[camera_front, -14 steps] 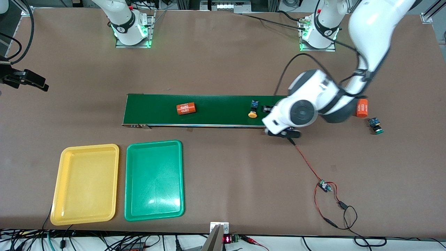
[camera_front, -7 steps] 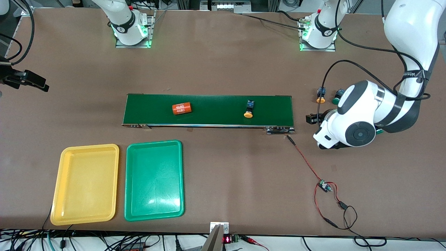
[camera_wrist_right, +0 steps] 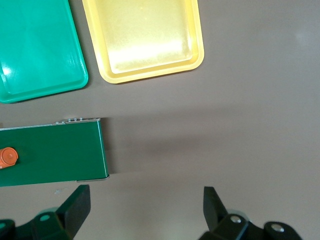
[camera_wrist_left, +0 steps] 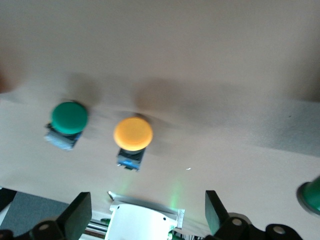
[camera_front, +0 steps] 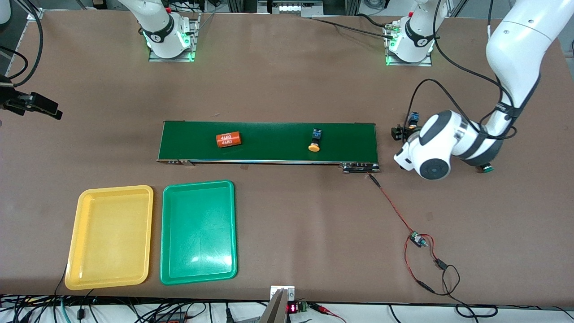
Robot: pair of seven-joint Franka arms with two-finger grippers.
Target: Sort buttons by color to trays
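Observation:
One yellow-capped button (camera_front: 315, 140) lies on the dark green conveyor belt (camera_front: 269, 148). My left gripper (camera_front: 406, 132) hangs open and empty over the table just past the belt's end, at the left arm's end. The left wrist view shows another yellow button (camera_wrist_left: 133, 135) and a green button (camera_wrist_left: 69, 120) side by side ahead of the left gripper (camera_wrist_left: 147, 220), apart from its fingers. A second green button (camera_front: 485, 168) peeks from under the left arm. The yellow tray (camera_front: 110, 237) and green tray (camera_front: 198, 232) lie empty. My right gripper (camera_wrist_right: 145, 207) is open, high over bare table.
An orange cylinder with white print (camera_front: 228, 139) rides the belt toward the right arm's end. A red and black wire with a small board (camera_front: 417, 239) runs from the belt's end toward the front camera. The left arm's base (camera_wrist_left: 145, 222) shows between the left fingers.
The left arm swung off the belt's end out to the left arm's end of the table, then came back a little. The belt carried the yellow button and the cylinder toward the right arm's end.

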